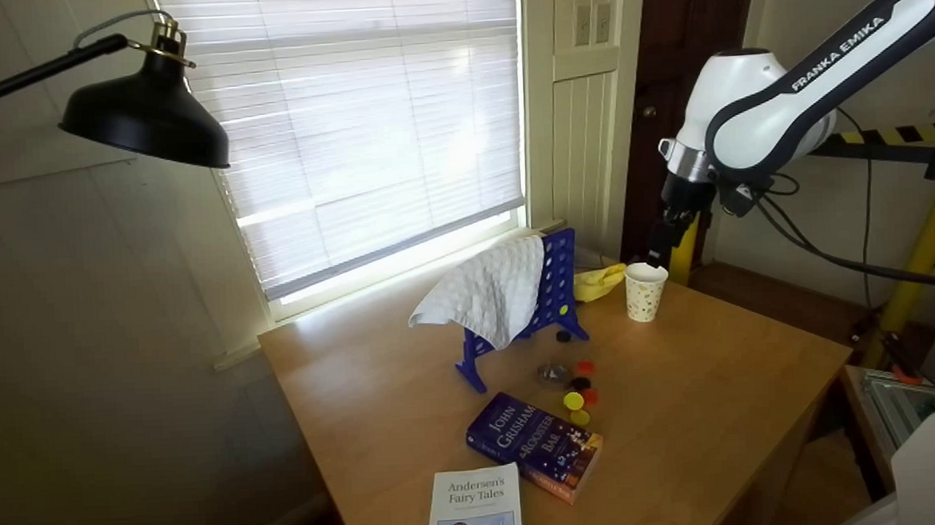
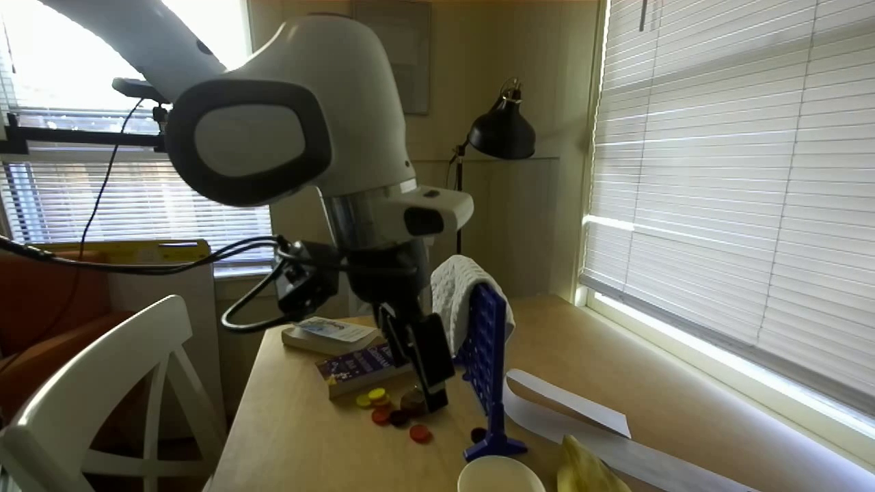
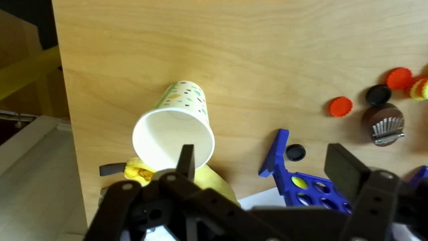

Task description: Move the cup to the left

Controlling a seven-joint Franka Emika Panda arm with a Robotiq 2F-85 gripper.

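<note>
The gripper is hanging over the table w/ its jaws standing wide apart & is holding nothing; the cup is standing upright nr the table edge, not btwn the fingers but off past the one at the wrist view's left, which is hiding a bit of its rim. Step in hand is prob. lining up a grasp. To do that well, the gripper should be shifting sideways till the cup is sitting centred btwn both fingers, then sinking slowly & squeezing lightly, b/c the cup is looking like thin paper & could be buckling or tipping. It should also be sparing the yellow thing just beside the cup & the foot of the blue rack. View-wise: in an exterior view the cup is showing its patterned side, w/ a fingertip overlapping its rim; above or behind, can't tell. In an exterior view only the cup's mouth is showing, cut by the frame's bottom, while a paper strip is lying beside the rack. The wrist view is looking deep into the cup, apparently w/ nothing in it, & is picking out metal tines on the brown thing.
</note>
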